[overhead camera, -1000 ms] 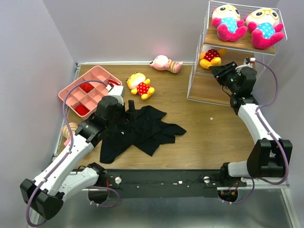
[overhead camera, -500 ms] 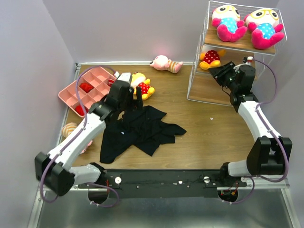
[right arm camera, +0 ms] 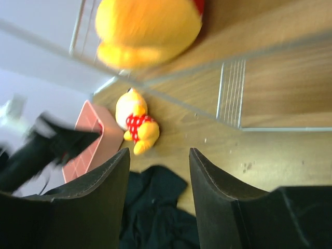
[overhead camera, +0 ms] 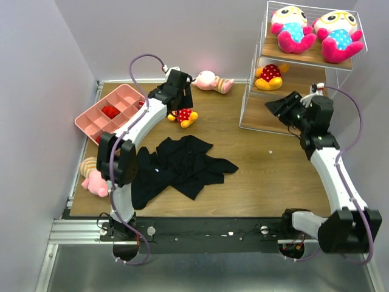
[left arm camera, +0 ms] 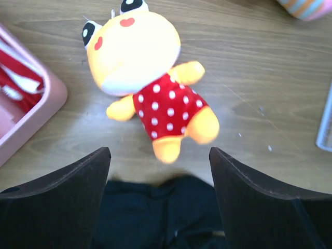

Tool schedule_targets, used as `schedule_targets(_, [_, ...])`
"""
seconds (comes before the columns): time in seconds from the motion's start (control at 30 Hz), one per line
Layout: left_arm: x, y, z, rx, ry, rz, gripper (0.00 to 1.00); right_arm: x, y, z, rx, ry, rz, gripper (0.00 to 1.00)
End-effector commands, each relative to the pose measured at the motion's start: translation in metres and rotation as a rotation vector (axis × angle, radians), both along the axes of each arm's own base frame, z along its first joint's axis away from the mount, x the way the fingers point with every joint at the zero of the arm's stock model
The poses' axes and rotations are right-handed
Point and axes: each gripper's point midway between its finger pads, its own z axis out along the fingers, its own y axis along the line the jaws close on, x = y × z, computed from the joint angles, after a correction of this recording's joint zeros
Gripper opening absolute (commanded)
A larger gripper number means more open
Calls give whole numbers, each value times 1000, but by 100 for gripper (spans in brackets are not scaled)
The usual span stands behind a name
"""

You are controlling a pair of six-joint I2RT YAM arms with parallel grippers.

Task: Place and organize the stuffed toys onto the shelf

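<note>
Stuffed toys were found split between the shelf (overhead camera: pixel 267 115) and the table (overhead camera: pixel 273 176): two blue-bodied dolls (overhead camera: pixel 292 29) were seated on the top board, a yellow-orange doll (overhead camera: pixel 269 74) lay on the middle board, and three were left below. The step in hand was judged to be the pick of the second yellow-orange doll (left arm camera: pixel 150 78), which lay flat on the wood between the pink tray (overhead camera: pixel 91 118) and the black garment (overhead camera: pixel 182 164), near the latter. The left gripper (left arm camera: pixel 158 155) was held above it with its jaws spread wide and nothing between them. The right gripper (right arm camera: pixel 158 155) was poised before the middle tier, jaws likewise parted and empty. For the next move a descent would be called for, with the fingers set astride the red dotted body rather than the large round head (the head looked too broad and too soft to be pinched securely), and the nearby cloth kept out of the closing jaws. A pale pink striped doll (overhead camera: pixel 213 81) was seen at the far edge, another pink doll (overhead camera: pixel 94 179) at the left edge. The dolls were of short-piled plush, plump and yielding, with stubby limbs; the shelf was of thin white wire and smooth light wood, the table of grained board
</note>
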Motion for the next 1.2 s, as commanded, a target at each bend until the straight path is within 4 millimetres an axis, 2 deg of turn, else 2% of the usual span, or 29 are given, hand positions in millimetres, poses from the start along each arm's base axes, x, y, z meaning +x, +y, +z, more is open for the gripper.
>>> schedule_targets(0.0, [23,13,-36,44,67,84,85,-48,15,-15,-40,-3,119,57])
schedule_targets(0.1, [35,8,-55,16,71,86,85,-69,21,-17,-42,-33,159,58])
schedule_targets(0.13, [39,8,-58,10,71,95,85,-76,25,-28,-31,-23,185,58])
schedule_targets(0.17, [42,9,-72,15,92,102,84,-81,27,-34,-23,-21,197,58])
schedule_targets(0.2, [45,8,-78,10,100,104,84,-90,31,-30,-12,-45,223,58])
schedule_targets(0.23, [48,8,-82,6,105,104,84,-93,33,-39,-4,-43,234,58])
schedule_targets(0.33, [58,-9,-101,-49,102,40,76,-103,39,-41,-19,-72,281,60])
schedule_targets(0.43, [63,-16,-117,-69,111,24,61,-111,38,-47,-58,-67,294,60])
schedule_targets(0.47, [62,-17,-122,-69,120,21,46,-114,37,-48,-67,-69,298,60])
schedule_targets(0.53, [57,-17,-128,-78,134,18,32,-120,39,-50,-80,-70,315,60])
schedule_targets(0.57, [57,-19,-116,-98,104,14,21,-124,39,-46,-84,-90,321,60])
schedule_targets(0.63, [52,-24,-104,-141,85,-8,11,-129,42,-51,-87,-92,341,60])
schedule_targets(0.67, [48,-25,-89,-161,61,-18,0,-133,43,-50,-91,-106,347,60])
schedule_targets(0.73, [40,-31,-72,-200,55,-55,0,-138,43,-60,-97,-90,357,60])
schedule_targets(0.77, [34,-32,-53,-214,38,-67,0,-140,44,-63,-101,-85,361,60])
schedule_targets(0.83, [26,-35,-34,-234,35,-91,0,-146,44,-69,-105,-81,367,60])
schedule_targets(0.87, [17,-37,-17,-234,30,-112,0,-148,44,-70,-102,-80,367,60])
schedule_targets(0.97, [-6,-39,9,-228,19,-150,0,-152,46,-70,-96,-85,369,60])
schedule_targets(1.03, [-20,-45,18,-231,22,-180,0,-152,47,-69,-88,-82,373,60])
schedule_targets(1.17, [-61,-53,34,-235,46,-257,0,-151,54,-69,-80,-80,390,60])
